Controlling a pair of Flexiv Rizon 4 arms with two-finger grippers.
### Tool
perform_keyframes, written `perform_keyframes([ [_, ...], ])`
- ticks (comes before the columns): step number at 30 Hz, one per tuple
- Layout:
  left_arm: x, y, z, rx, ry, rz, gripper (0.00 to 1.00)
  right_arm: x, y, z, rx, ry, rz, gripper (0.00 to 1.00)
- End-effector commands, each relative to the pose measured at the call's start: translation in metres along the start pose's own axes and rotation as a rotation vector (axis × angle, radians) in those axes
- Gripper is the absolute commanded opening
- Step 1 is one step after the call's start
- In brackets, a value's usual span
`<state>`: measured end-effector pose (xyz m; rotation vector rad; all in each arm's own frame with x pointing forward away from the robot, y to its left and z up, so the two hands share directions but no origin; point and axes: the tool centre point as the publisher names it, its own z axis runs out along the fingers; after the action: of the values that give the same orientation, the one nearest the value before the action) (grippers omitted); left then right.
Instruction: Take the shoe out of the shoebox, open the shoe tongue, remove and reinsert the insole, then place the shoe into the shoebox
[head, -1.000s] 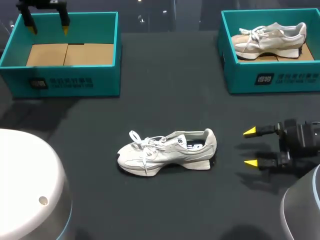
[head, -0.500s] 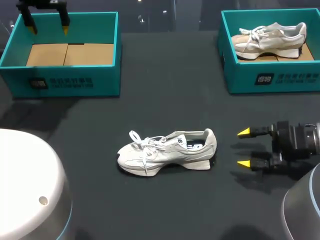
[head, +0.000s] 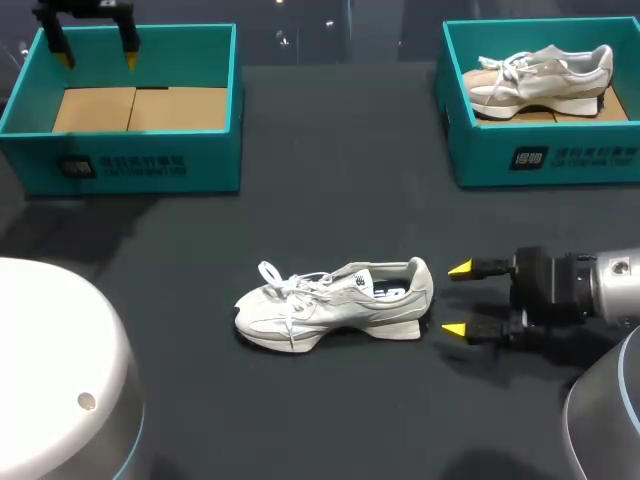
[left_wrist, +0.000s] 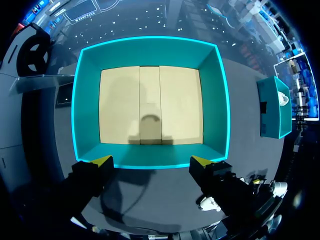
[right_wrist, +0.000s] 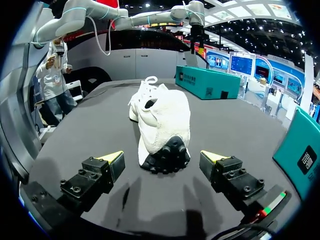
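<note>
My right fingers (head: 456, 298) spread wide, low over counter (head: 330, 200), just behind heel of shoe (head: 335, 302), not touching. Shoe mid-counter, toe pointing left. My left fingers (head: 98, 58) spread, above left shoebox (head: 140, 165). Second shoe (head: 540, 78) in right shoebox (head: 545, 158).

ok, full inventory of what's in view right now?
table: 1, black, under everything
left shoebox: 1, teal, far left, empty, cardboard floor showing
right shoebox: 1, teal, far right
shoe in box: 1, white-beige, inside the right shoebox
shoe on table: 1, white-grey, mid-table, toe to my left, heel to my right
left pincer: 1, black with yellow tips, open, above the left shoebox
right pincer: 1, same colours, open, just behind the table shoe's heel, not touching
</note>
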<state>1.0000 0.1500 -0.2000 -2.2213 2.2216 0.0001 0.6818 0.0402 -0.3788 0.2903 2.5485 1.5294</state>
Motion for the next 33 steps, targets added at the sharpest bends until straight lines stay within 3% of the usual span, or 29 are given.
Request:
perform_keyframes([
  [1,0.000,0.000,0.000,0.000,0.000,0.000,1.00,-0.007,-0.001,0.017,0.013,0.012,0.007,1.00],
  [13,0.000,0.000,0.000,0.000,0.000,0.000,1.00,-0.016,-0.008,0.040,-0.025,0.063,0.026,1.00],
  [33,0.000,0.000,0.000,0.000,0.000,0.000,1.00,-0.004,0.007,0.070,-0.087,0.137,0.008,1.00],
])
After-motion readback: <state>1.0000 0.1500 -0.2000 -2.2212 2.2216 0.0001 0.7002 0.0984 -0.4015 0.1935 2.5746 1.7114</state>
